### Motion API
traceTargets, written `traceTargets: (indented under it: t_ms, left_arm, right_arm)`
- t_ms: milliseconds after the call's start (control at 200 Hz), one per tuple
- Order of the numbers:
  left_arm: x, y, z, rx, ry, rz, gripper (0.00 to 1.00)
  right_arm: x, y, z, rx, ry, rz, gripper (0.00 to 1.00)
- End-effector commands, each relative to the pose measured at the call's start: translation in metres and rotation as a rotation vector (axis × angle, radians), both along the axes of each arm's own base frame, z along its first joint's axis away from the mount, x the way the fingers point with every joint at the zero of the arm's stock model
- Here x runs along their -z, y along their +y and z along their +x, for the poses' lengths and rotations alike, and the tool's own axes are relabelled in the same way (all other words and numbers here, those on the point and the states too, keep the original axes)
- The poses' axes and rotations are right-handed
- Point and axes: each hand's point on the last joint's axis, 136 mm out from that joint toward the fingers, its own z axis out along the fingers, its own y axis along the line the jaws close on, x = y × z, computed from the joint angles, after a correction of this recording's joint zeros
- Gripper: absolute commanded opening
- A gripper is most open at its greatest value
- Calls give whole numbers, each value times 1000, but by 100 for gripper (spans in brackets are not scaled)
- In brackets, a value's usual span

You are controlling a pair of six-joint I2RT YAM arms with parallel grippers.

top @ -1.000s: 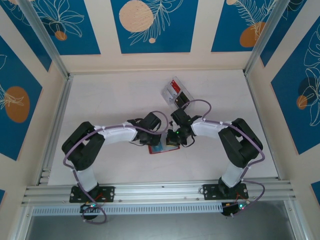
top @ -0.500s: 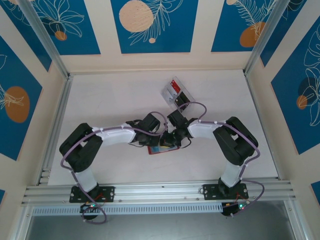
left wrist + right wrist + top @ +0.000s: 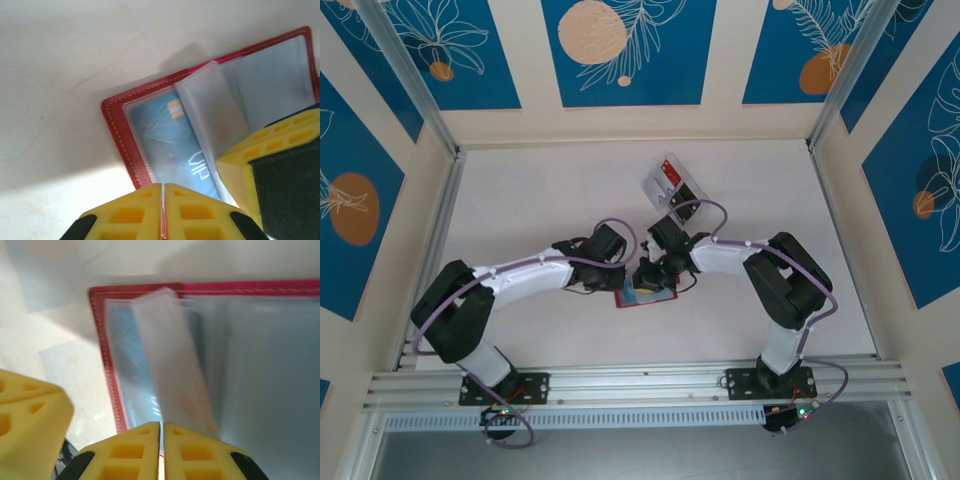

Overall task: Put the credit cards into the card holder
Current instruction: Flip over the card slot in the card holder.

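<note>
Card holder [image 3: 645,297] lay opened flat near the middle of the pale bench [image 3: 520,200]. It had a red stitched cover with greyish clear plastic sleeves inside. Farther back sat a clear tray [image 3: 672,186] holding red and dark cards [image 3: 665,180]. Both arms met over the holder. Left end effector [image 3: 163,192] was clenched, its yellow ribbed fingers pressed together at the holder's edge with nothing seen between them. Whether they touched it could not be told. Right end effector [image 3: 161,429] was slightly open, close beside the left one at the rim. A blue card [image 3: 172,145] with a gold chip and white marks sat in the outer pocket. One limp sleeve [image 3: 210,115] stood lifted at the fold.
</note>
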Motion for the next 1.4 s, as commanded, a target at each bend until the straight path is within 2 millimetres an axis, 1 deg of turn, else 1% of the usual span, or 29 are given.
traceTargets:
  t_ms: [0, 125, 185, 240, 345, 445, 505, 565, 635, 680, 730, 785, 890, 1035, 1100, 1175, 1225, 1260, 1341, 1396]
  left_arm:
    - [4, 12, -4, -38, 45, -9, 8]
    - [4, 24, 0, -80, 57, -16, 8]
    - [6, 29, 1, -95, 63, -22, 8]
    - [8, 32, 1, -103, 68, -23, 8]
    - [11, 35, 1, -109, 75, -26, 8]
    - [15, 35, 0, -105, 80, -27, 8]
    - [16, 36, 1, -105, 84, -28, 8]
    - [16, 36, 2, -107, 81, -30, 7]
    - [13, 37, 4, -109, 69, -34, 7]
    - [10, 37, 5, -103, 57, -40, 7]
    - [4, 34, 7, -89, 44, -50, 7]
    - [-2, 29, 8, -68, 35, -66, 7]
    - [-10, 20, 10, -30, 24, -89, 7]
    - [-15, 7, 13, 6, 20, -103, 7]
    - [-14, 4, 14, 12, 23, -102, 7]
    - [-15, 1, 16, 14, 24, -103, 7]
    - [-15, -1, 17, 19, 22, -105, 6]
    - [-15, -2, 17, 23, 24, -104, 6]
    - [-15, -6, 16, 40, 27, -104, 7]
    - [-15, -11, 16, 57, 29, -109, 7]
  right_arm:
    - [-4, 14, -6, -58, 0, 3, 14]
    - [-17, 39, -12, -132, 34, 101, 15]
    - [-30, 49, -13, -163, 20, 145, 15]
    - [-45, 52, -13, -183, -11, 164, 16]
    - [-74, 45, -11, -204, -79, 162, 22]
    - [-92, 24, -7, -188, -127, 120, 28]
    - [-98, 8, -3, -156, -150, 102, 32]
    - [-94, -10, 2, -113, -160, 55, 33]
    - [-80, -29, 8, -71, -143, -14, 30]
    - [-69, -37, 11, -57, -130, -55, 27]
    - [-60, -40, 12, -56, -123, -85, 25]
    - [-52, -36, 13, -64, -110, -82, 23]
    - [-37, -20, 13, -91, -82, -73, 20]
    - [-17, 6, 8, -136, -52, -69, 20]
    - [-5, 14, 6, -148, -23, -72, 19]
    - [6, 19, 5, -152, -3, -76, 18]
    - [8, 19, 5, -150, 6, -70, 17]
    - [6, 19, 6, -146, 6, -60, 17]
    - [-10, 14, 11, -125, -18, -20, 18]
    - [-24, 7, 17, -106, -44, -7, 19]
